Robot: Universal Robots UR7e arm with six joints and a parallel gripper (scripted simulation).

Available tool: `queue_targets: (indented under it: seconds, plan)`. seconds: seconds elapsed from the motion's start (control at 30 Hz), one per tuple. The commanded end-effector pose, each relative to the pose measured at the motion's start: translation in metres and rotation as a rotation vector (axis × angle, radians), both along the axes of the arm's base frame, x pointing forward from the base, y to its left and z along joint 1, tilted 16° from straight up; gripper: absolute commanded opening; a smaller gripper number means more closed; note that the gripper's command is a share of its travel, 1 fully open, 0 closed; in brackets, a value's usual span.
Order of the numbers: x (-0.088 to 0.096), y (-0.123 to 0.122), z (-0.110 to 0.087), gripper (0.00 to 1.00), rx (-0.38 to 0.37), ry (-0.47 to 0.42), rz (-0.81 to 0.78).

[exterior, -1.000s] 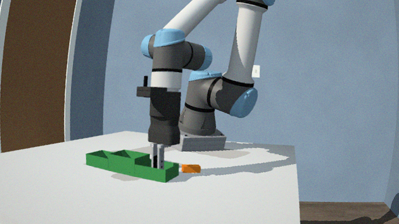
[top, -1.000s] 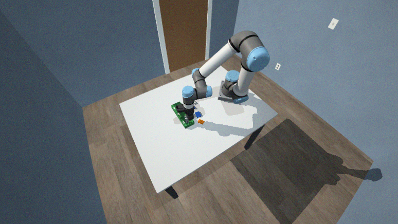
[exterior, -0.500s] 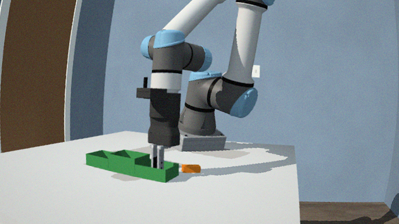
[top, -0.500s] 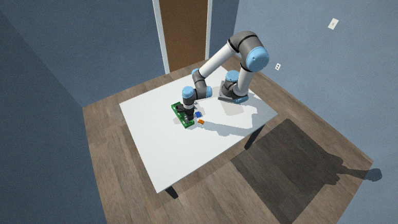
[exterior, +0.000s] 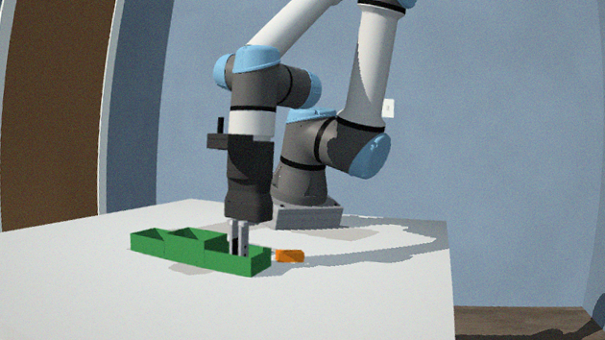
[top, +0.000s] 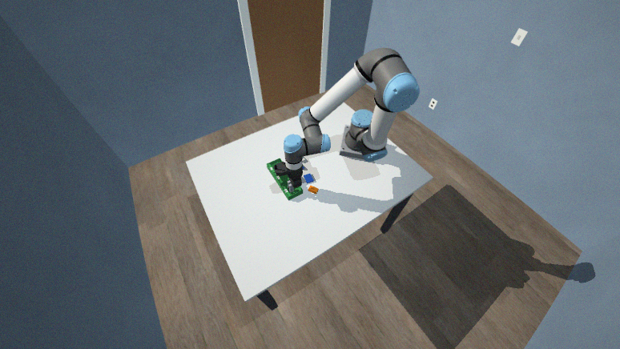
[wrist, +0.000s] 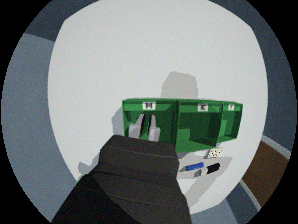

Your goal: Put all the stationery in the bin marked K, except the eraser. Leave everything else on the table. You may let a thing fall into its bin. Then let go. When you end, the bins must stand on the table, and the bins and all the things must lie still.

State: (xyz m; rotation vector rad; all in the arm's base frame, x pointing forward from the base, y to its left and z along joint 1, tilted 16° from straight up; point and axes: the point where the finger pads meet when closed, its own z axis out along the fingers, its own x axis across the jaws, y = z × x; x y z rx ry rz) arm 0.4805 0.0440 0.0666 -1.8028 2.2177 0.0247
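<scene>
- Hand (top: 290, 186) (exterior: 237, 253) (wrist: 147, 120) points down, fingertips inside the M bin (wrist: 149, 106). Fingers slightly apart, nothing visible between them.
- K bin (wrist: 202, 107) is the middle one of the green row, right beside M, on the white surface (top: 259, 242) (exterior: 300, 326) (wrist: 110, 55).
- Likely stationery: slim blue piece (wrist: 195, 166) and black-and-grey piece (wrist: 212, 168), both outside the bins, close together. Exact types too small to tell.
- Dotted white block (wrist: 215, 152) just beside the row.
- Blue block (top: 308, 178) and orange block (top: 313, 189) (exterior: 289, 255) also outside, near M. Can't tell which is the eraser.
</scene>
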Motion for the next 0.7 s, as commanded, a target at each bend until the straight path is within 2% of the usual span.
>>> queue_targets:
  seconds: [0.0,0.67]
  plan:
    - [0.0003,-0.0001,0.0005,0.31,0.000,-0.001,0.000]
    - [-0.0007,-0.0011,0.0056,0.31,0.000,-0.002,0.000]
